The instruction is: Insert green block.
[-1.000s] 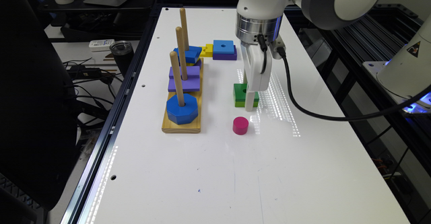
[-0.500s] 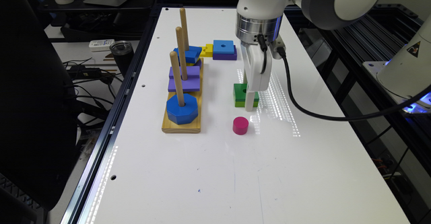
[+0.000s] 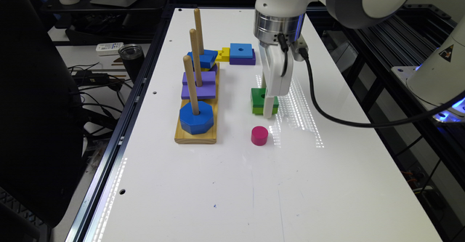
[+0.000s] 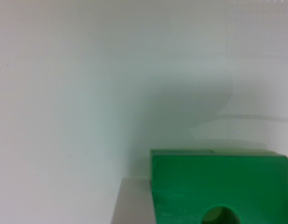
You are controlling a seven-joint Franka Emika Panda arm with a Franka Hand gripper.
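The white gripper holds the two-tone green square wooden block mid-surface; jaw opening cannot be told. Hold it squarely, keeping the centre hole clear.

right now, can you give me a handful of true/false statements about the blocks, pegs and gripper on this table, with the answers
1. The green block is held just above the white table, not on a peg. True.
2. The gripper is down at the green block. True.
3. The pink cylinder sits on the wooden peg base. False: it stands on the table, apart from the base, nearer the camera than the green block.
4. The blue octagon block is threaded on the nearest peg. True.
5. The light-blue square rests on a yellow block. False: it sits on a purple square; the yellow block is beside it.
6. All three pegs are bare. False: each carries a block.
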